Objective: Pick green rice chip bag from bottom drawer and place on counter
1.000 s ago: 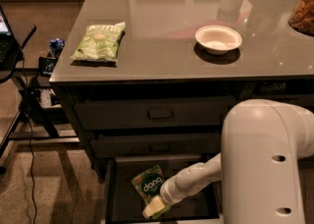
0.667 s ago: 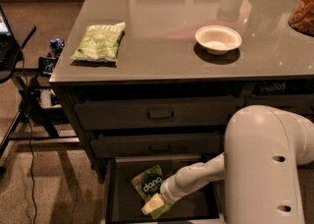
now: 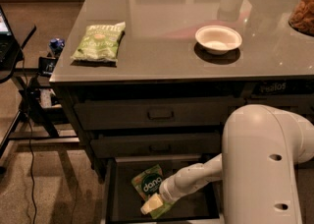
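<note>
Small crinkly green rice chip bag lies flat in open dark grey bottom drawer. White gripper at bag's lower edge; grip state cannot be told. Likely light, soft, slippery: pinch an edge.

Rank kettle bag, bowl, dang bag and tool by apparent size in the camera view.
1. Kettle bag.
2. Bowl and dang bag: they look alike, and the bag is partly covered, so unranked.
3. Tool, in the drawer at the dang bag's lower edge.
</note>
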You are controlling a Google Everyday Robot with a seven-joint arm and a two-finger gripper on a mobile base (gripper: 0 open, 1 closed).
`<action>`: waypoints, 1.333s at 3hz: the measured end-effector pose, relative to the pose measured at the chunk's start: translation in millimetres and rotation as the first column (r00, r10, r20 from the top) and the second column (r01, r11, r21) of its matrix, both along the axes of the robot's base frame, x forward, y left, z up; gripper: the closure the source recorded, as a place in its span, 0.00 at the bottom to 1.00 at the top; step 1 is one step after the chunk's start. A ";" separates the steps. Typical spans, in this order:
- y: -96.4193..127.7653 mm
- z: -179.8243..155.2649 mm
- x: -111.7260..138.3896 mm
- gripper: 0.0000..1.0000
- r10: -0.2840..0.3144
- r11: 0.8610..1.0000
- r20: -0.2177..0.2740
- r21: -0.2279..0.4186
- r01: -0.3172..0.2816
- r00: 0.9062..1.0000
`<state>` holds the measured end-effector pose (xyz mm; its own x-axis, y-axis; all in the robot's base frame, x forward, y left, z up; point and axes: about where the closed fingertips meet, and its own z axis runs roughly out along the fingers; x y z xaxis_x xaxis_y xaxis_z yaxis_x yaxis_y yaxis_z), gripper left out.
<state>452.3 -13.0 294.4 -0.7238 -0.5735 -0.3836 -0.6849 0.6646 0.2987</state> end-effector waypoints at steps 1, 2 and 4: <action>-1.1 -10.5 13.4 0.00 -0.024 1.000 0.031 0.008 0.024 0.999; -3.1 -26.1 25.7 0.00 -0.042 0.999 0.037 -0.009 0.042 0.998; -5.0 -70.8 40.2 0.00 -0.106 0.994 0.001 -0.038 0.106 0.994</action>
<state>492.5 -18.1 223.6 -0.7816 -0.5077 -0.3625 -0.6097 0.7444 0.2722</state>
